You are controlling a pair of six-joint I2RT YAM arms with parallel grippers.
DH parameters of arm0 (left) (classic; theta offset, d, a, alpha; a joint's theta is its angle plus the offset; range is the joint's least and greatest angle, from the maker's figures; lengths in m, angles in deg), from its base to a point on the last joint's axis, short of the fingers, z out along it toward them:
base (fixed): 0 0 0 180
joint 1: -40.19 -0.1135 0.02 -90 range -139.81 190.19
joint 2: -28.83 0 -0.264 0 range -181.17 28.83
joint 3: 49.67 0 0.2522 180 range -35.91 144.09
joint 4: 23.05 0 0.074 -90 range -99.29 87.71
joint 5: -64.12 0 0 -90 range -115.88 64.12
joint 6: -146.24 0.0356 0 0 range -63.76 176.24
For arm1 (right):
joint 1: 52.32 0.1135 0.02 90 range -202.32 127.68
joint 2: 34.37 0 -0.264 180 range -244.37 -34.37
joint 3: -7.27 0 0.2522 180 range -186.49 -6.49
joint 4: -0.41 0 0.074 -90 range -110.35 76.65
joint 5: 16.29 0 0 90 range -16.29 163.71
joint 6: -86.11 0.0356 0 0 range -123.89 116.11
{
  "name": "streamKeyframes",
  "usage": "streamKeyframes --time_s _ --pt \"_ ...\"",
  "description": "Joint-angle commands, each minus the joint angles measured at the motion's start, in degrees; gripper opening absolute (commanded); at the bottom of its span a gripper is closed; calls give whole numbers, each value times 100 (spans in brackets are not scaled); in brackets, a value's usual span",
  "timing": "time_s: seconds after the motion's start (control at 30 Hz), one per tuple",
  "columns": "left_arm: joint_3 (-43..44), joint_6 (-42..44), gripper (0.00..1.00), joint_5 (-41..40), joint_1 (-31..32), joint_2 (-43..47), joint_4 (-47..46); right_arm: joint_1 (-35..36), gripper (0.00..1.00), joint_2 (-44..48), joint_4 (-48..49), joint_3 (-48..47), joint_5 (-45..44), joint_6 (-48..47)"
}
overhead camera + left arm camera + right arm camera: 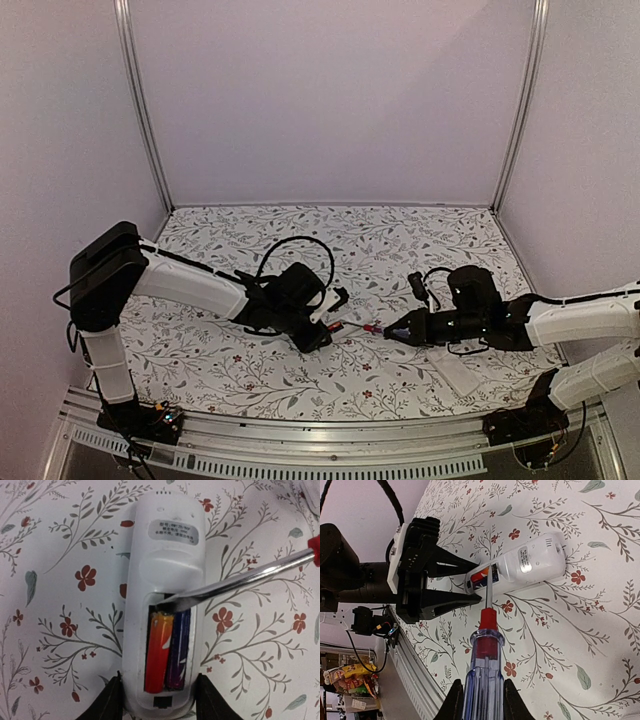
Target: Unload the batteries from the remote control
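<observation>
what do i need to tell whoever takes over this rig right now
Left gripper: shut on the battery end of the remote control, which lies back up on the table.
Right gripper: shut on the screwdriver handle; the blade tip rests at the upper ends of the batteries.
Done: the remote's recess is uncovered and the tool is in place.
Left: both batteries sit side by side in the recess, neither is out yet. Likely next step is prying them up with the blade.
</observation>
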Motion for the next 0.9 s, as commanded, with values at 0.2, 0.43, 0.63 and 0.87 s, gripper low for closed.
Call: streamKeyframes --time_s 0.2,0.43,0.63,0.87 --pt "-202 87 33 162 250 -732 426 154 0 184 864 -50 1351 -46" --pt "-184 78 33 161 245 -764 447 156 0 250 940 -55 1423 -23" --pt "-165 80 33 153 245 -791 469 153 0 333 947 -41 1427 -22" --pt "-160 89 33 150 245 -804 481 159 0 351 895 34 1274 21"
